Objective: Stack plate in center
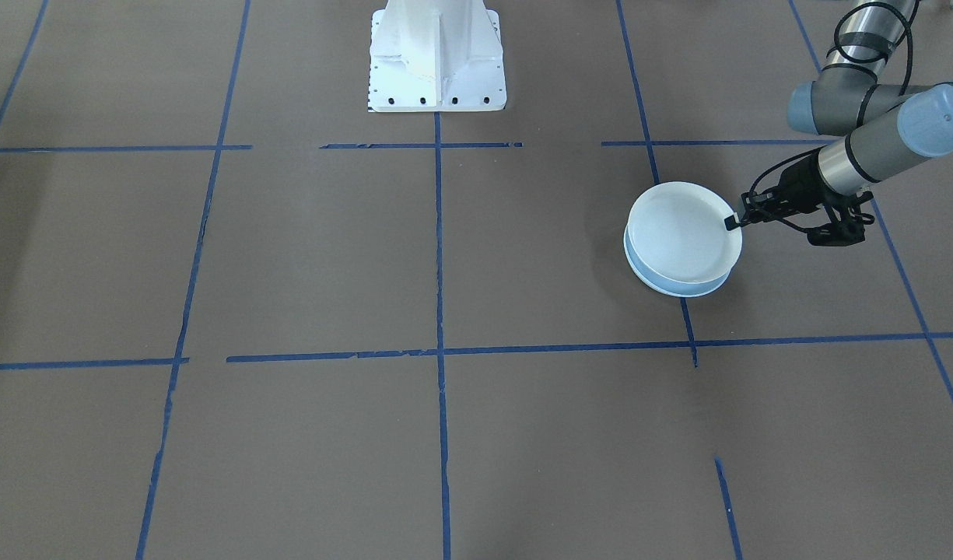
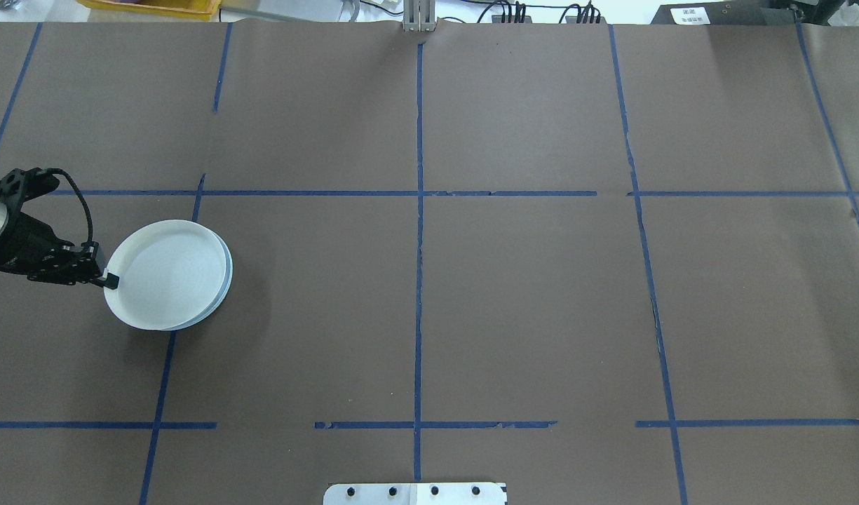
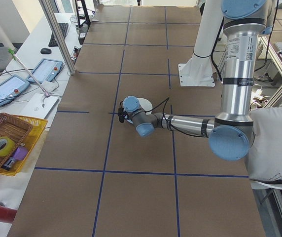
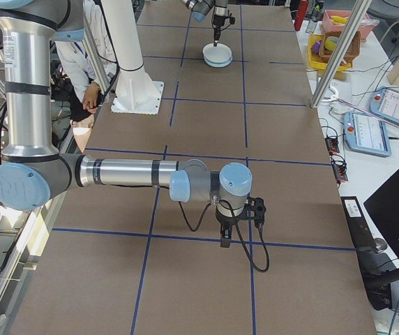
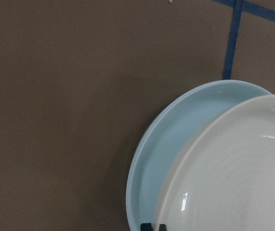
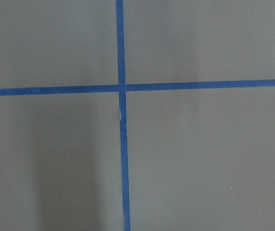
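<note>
On the robot's left side of the brown table (image 2: pixel 513 294), two plates sit together in one stack. The lower one is a pale bluish-white plate (image 5: pixel 176 139), lying flat on the paper over a blue tape line (image 2: pixel 159 393). The upper one is a brighter white plate (image 2: pixel 166 273) with faint concentric rings; it lies offset and slightly tilted, so a crescent of the blue plate shows beside it.

One arm is at the stack: the left gripper (image 2: pixel 106 280) has its fingertips pinched onto the rim of the white plate at the edge nearest the arm, grasping it.

The right gripper (image 4: pixel 225 241) hangs over bare table well apart from the plates, above a crossing of two tape lines. It shows only in the right side view, so one cannot tell whether its fingers are parted or closed.

A seated person (image 3: pixel 279 138) is beside the robot's base (image 1: pixel 437 58).
</note>
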`<state>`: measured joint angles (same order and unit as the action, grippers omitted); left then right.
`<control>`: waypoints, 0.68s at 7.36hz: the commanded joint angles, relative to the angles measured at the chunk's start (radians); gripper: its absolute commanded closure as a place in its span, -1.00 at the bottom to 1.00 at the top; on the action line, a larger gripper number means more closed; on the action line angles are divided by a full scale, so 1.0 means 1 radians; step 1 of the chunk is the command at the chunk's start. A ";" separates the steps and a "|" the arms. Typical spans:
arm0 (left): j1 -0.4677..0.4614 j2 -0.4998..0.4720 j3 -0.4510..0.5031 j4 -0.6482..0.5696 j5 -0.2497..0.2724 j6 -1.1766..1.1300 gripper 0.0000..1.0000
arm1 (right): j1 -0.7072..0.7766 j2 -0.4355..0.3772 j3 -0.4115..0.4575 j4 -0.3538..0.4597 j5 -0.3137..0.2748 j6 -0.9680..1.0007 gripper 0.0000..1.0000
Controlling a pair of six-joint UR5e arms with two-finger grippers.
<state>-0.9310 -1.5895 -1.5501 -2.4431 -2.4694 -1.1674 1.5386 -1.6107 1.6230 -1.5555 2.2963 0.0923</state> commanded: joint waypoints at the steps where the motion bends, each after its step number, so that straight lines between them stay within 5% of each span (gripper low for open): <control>1: 0.001 -0.001 0.004 -0.002 0.003 -0.038 -1.00 | 0.000 0.000 0.000 0.000 0.000 0.001 -1.00; 3: -0.049 0.008 -0.007 -0.001 -0.002 -0.026 -1.00 | 0.000 0.000 0.000 0.000 -0.001 0.001 -1.00; 5: -0.199 0.032 -0.013 0.018 -0.006 0.166 -1.00 | 0.000 0.000 0.000 0.000 -0.001 0.001 -1.00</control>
<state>-1.0435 -1.5728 -1.5596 -2.4377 -2.4727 -1.1321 1.5386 -1.6107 1.6230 -1.5548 2.2958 0.0929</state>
